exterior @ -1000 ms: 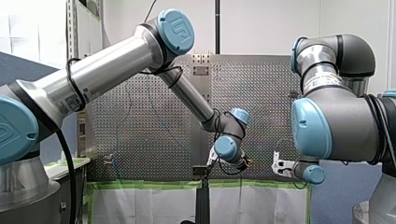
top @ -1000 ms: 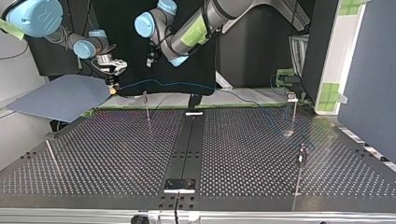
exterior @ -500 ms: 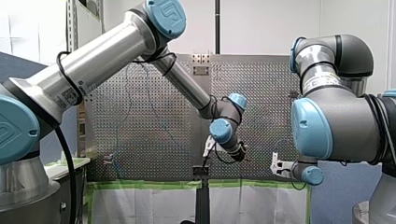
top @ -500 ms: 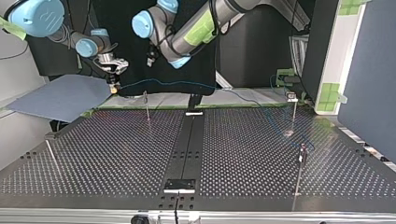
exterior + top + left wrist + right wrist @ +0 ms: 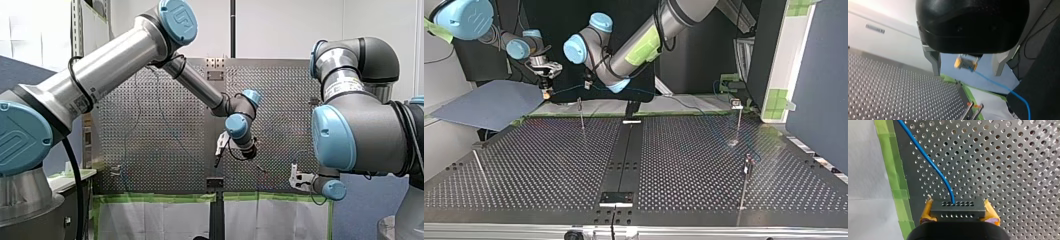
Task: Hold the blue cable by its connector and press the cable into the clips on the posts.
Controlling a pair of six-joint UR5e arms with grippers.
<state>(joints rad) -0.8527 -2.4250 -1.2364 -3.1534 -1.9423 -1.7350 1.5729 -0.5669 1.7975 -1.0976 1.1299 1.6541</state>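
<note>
Between my yellow pads, my right gripper is clamped on the connector, which the right wrist view shows as a dark block. The blue cable leaves the middle of the block and curves away over the perforated table, near the green tape along its edge.

My left gripper holds nothing, and its metal fingers are spread wide. Through the gap, well beyond them, the left wrist view shows the connector's grey face, between my right gripper's yellow pads, against a blue-grey sheet. Below it a forked clip stands beside the table's edge, apart from the cable.

The top view shows the cable's run. It starts from my right gripper at that view's left, hangs in the air above the first post, and passes close by my left gripper. It then seems to reach the far post, though the line is faint there.

The front view shows both grippers small against the table, my left one higher than my right.
</note>
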